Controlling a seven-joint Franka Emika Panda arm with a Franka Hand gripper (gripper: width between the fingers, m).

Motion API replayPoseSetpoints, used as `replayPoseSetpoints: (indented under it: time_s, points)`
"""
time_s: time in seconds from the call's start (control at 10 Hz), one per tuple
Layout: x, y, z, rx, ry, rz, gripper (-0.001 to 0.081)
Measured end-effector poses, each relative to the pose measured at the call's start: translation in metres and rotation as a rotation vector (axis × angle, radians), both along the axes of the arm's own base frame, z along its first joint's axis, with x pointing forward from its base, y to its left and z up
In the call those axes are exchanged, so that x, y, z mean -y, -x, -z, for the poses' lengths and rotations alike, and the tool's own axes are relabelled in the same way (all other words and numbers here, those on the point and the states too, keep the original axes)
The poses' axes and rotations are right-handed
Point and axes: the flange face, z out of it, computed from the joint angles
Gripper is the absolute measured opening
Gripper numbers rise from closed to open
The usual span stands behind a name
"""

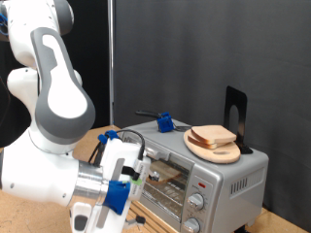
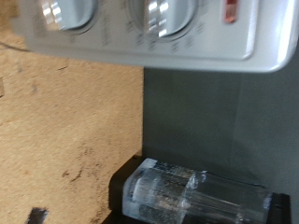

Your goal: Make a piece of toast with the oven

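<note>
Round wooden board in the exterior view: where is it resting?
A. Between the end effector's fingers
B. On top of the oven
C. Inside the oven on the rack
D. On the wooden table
B: the round wooden board, with bread slices on it, sits on the oven's top.

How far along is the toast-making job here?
Done: nothing certain; a tan shape behind the oven glass may be bread. In hand: the gripper is at the oven front, near the knobs, with no slice seen between its fingers. Left: bread slices lie on the round board atop the oven.
</note>
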Motion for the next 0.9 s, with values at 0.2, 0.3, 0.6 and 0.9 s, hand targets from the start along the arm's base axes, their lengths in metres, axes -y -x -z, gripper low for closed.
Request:
replayPoseSetpoints:
  time_s: [0.2, 0.3, 0.6, 0.9]
  points:
    - [0.010, -0.017, 0.018, -0.019, 0.006, 0.002, 0.0806]
    - [0.016, -0.026, 0.029, -0.018, 0.014, 0.051, 0.0806]
    - [0.010, -0.030, 0.035, -0.046, -0.032, 0.015, 0.0806]
    - [-0.004, -0.036, 0.047, -0.026, -0.116, -0.101, 0.0806]
